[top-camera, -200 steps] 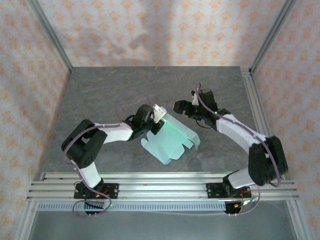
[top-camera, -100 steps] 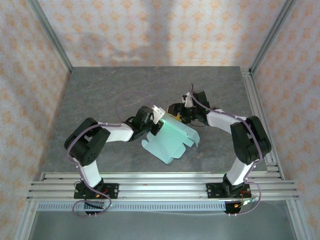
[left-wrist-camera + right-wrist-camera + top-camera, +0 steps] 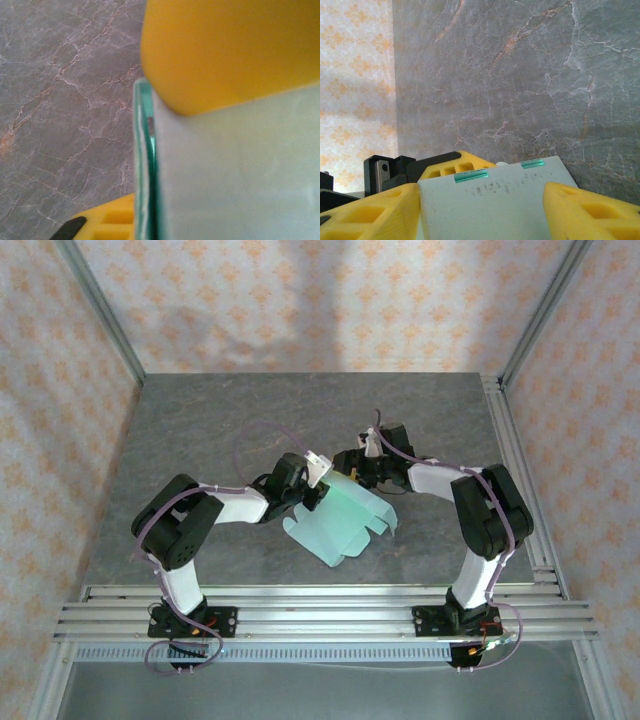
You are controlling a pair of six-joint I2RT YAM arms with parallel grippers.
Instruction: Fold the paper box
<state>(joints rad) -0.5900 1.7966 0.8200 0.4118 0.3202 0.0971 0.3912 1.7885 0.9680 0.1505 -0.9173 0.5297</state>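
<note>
Right tool [image 3: 346,462] has moved in, jaws apart astride the paper box [image 3: 345,522]'s raised flap; left tool [image 3: 319,483] still clamps it.

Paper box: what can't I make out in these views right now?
- Top view: the far edge of the paper box, hidden under the left claw and right claw.
- Left wrist view: whether that claw clamps the box; a blurred finger covers it.
- Right wrist view: whether the fingers touch the box; the bottom edge cuts them off.
</note>
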